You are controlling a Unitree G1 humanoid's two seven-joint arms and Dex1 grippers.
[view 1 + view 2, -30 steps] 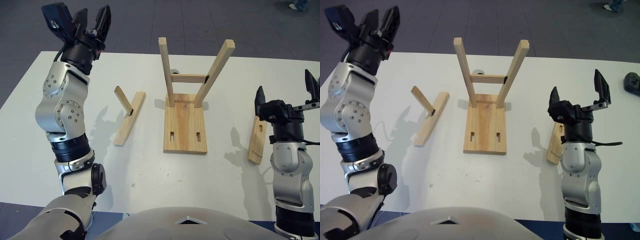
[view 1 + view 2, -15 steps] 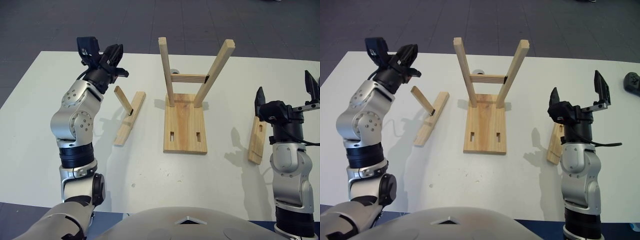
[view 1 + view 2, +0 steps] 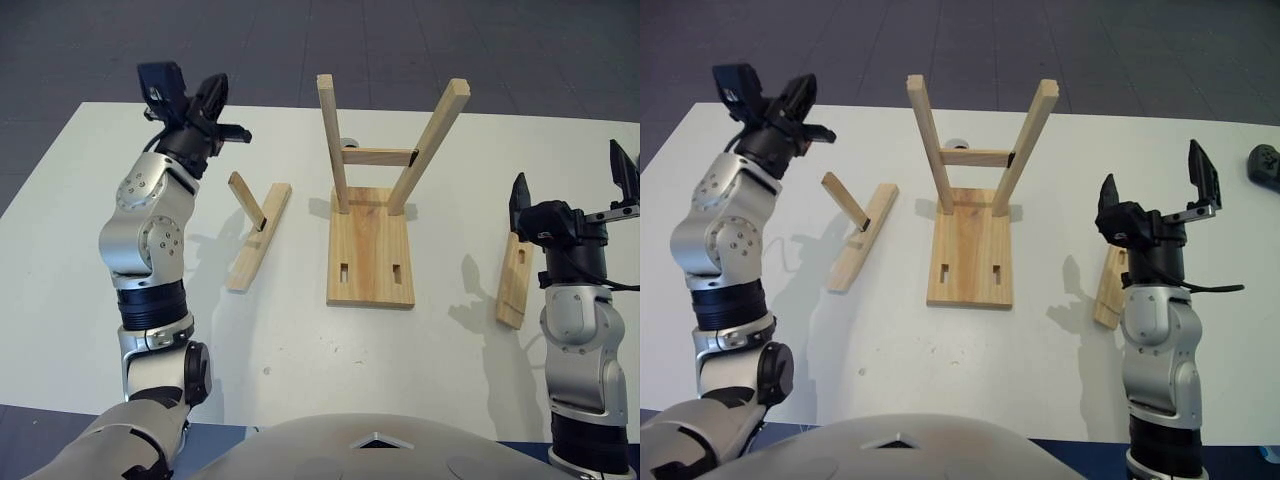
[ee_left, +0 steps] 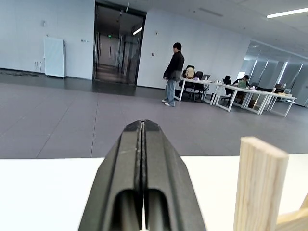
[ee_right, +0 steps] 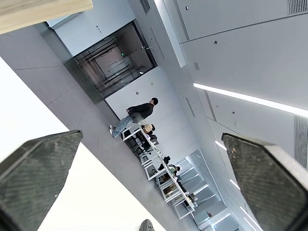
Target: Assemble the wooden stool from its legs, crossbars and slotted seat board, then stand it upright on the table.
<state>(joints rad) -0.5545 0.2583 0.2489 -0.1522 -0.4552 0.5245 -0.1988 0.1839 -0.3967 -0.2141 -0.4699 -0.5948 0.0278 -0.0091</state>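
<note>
On the white desk (image 3: 300, 350), the seat board (image 3: 370, 255) lies flat at centre, two legs (image 3: 333, 140) and a crossbar (image 3: 378, 156) already slotted in and pointing up. The left gripper (image 4: 143, 129), pressed shut, hovers over the desk's 10 o'clock; a loose leg (image 3: 255, 240) lies at its 5 o'clock, long axis running 1 to 7, nearest this arm. The right gripper (image 3: 567, 165), spread wide, hangs above another leg (image 3: 512, 290) at 3 o'clock. Grey office floor (image 3: 300, 50) beyond.

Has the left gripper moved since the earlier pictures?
Yes. The left gripper has come lower and nearer to the loose leg lying left of the seat board.
</note>
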